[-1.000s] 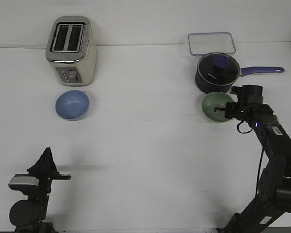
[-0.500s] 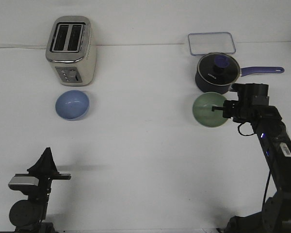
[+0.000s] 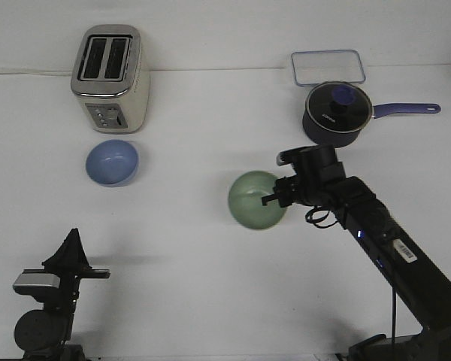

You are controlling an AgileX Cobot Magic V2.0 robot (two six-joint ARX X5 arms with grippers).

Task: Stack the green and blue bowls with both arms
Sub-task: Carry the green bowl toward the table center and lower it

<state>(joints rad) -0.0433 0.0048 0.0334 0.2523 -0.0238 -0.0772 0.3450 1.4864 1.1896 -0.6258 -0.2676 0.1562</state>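
White tabletop carries the scene. A green bowl is held by its rim in the closed right gripper, mid-table. It should be kept level and centred over the blue bowl by the toaster. Whether the idle left gripper is open cannot be told.

bare table lies between green bowl and blue bowl.

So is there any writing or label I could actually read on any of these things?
Nothing can be read with certainty.
Saucepan: a short white brand mark on its dark side, too small and blurred to read.
Right arm: a white sticker with barcode-like lines, too small to read.
Toaster: small controls on its front, with no legible markings.
Green bowl and blue bowl: no text.
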